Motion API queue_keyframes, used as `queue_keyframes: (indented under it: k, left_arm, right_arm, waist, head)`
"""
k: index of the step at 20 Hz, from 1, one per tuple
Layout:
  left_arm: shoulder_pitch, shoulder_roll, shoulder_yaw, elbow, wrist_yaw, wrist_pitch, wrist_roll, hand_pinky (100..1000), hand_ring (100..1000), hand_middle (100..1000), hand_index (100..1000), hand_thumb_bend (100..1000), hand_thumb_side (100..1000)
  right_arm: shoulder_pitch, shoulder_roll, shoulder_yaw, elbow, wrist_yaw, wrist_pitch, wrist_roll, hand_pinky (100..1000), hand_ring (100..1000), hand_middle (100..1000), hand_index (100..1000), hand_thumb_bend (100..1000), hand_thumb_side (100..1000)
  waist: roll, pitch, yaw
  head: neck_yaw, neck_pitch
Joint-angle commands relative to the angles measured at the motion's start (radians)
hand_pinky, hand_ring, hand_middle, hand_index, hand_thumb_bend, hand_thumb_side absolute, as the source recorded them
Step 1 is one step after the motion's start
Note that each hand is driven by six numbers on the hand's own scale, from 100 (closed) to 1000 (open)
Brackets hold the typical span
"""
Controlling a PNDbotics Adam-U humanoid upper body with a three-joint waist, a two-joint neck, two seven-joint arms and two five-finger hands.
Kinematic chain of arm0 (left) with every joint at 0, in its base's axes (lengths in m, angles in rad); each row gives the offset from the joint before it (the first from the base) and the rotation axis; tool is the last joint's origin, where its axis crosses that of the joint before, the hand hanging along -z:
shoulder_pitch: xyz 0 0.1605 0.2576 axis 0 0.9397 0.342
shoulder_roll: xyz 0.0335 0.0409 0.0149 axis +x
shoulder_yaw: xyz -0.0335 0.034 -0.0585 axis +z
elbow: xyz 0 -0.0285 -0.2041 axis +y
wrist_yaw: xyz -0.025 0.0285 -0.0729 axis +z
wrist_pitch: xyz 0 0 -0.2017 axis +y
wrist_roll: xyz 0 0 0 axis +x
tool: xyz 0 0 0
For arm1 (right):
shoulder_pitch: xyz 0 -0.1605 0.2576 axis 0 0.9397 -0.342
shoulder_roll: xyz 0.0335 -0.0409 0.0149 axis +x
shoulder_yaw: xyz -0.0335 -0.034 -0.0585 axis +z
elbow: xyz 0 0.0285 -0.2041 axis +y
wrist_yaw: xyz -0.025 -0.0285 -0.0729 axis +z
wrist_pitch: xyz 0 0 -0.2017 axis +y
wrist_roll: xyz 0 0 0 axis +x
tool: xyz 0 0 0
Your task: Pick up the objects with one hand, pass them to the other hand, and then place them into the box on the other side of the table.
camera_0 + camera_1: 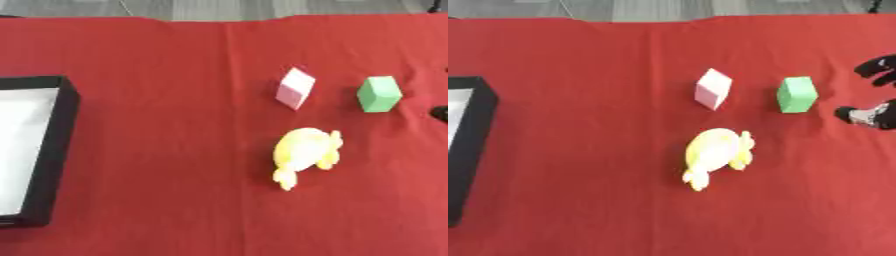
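Note:
Three objects lie on the red cloth: a pink-and-white block (295,88), a green block (379,93) to its right, and a yellow soft toy (304,153) in front of them. My right hand (874,92) comes in at the right edge, just right of the green block and apart from it, with fingers and thumb spread and nothing between them. The black box with a white inside (39,150) stands at the left edge. My left hand shows in neither view.
The red cloth (175,125) covers the whole table, and a grey floor shows beyond its far edge. A wide stretch of cloth separates the box from the three objects.

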State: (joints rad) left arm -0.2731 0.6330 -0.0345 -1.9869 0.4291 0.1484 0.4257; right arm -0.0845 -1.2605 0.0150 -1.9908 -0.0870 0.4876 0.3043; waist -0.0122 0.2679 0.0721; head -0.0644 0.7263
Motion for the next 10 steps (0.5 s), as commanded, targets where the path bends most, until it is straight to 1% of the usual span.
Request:
queue_keyframes:
  k: [1,5,10]
  left_arm:
    - [-0.014,0.035,0.005,-0.013,-0.006,0.003,0.000,822,850,578,718,100,632]
    - [-0.019,0.035,0.002,-0.013,-0.005,0.005,-0.002,822,850,579,718,100,634]
    - [-0.020,0.033,0.000,-0.013,-0.006,0.009,-0.004,822,851,579,718,100,638]
  right_arm:
    - [-0.028,-0.063,0.001,-0.009,0.009,0.000,0.056,957,900,888,918,441,325]
    - [-0.072,-0.075,0.017,-0.009,0.016,0.018,0.087,957,900,879,915,467,291]
    - [-0.115,-0.075,0.032,-0.009,0.019,0.048,0.093,958,903,883,915,478,258]
  waist:
    - [-0.015,-0.034,0.003]
    - [-0.017,-0.033,0.008]
    - [-0.019,-0.029,0.014]
  head:
    - [0.006,-0.013]
    - [0.004,-0.016]
    - [-0.001,-0.019]
